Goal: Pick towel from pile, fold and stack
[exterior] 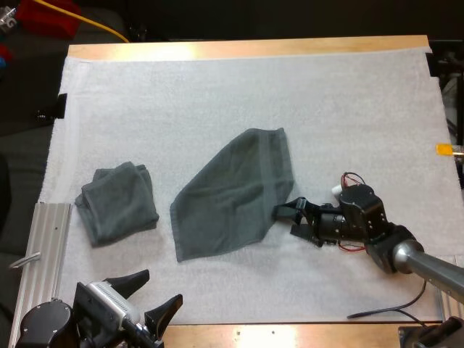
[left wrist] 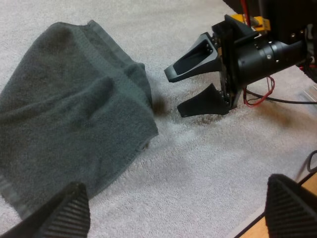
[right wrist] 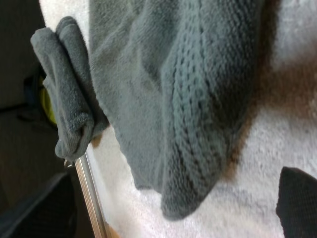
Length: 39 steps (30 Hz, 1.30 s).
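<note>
The flat towel looks soft and limp, best pinched at its edge beside the right tool, jaws apart, as on the left tool.

I counted two dark grey-green towels: one flat towel, one folded towel; one white mat.

Left gripper pointing forward, fingers spread wide; right gripper low, pointing left, fingers apart
</note>
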Motion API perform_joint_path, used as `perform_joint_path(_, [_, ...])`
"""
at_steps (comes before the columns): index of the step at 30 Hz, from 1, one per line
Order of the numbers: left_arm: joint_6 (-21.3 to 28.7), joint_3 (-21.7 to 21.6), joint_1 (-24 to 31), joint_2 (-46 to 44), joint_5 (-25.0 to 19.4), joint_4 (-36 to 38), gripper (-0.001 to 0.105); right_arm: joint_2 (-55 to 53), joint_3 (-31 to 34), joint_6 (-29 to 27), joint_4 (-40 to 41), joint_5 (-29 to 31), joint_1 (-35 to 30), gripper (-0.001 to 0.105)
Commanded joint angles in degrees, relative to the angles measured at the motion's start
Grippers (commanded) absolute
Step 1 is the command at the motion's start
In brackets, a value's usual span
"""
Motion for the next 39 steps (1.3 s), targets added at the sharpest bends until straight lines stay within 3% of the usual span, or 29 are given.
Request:
perform_joint_path(1, [-0.5,-0.3,-0.2,0.1,0.5,-0.4,0.07,0.8,-0.6,0.0,-1.0,0.0,-0.2,0.079])
perform_joint_path(9, [-0.5,-0.3,-0.2,0.1,0.5,-0.4,0.07,6.9,-5.3,0.2,-0.9,0.3,-0.2,0.079])
perform_joint_path(18, [-0.5,-0.3,-0.2,0.1,0.5,-0.4,0.07,11.1,-5.6,1.3,-1.3,0.6,-0.1,0.079])
perform_joint_path(24, [-0.5,-0.3,-0.2,0.1,0.5,-0.4,0.07,11.9,-5.6,1.3,-1.3,0.9,-0.1,0.063])
perform_joint_path(33, [-0.5,-0.3,-0.2,0.1,1.6,0.9,0.07,11.9,-5.6,1.3,-1.7,3.0,-0.1,0.062])
perform_joint_path(39, [-0.5,-0.3,-0.2,0.1,1.6,4.6,0.07,12.9,-7.2,1.4,-1.9,4.0,-0.1,0.048])
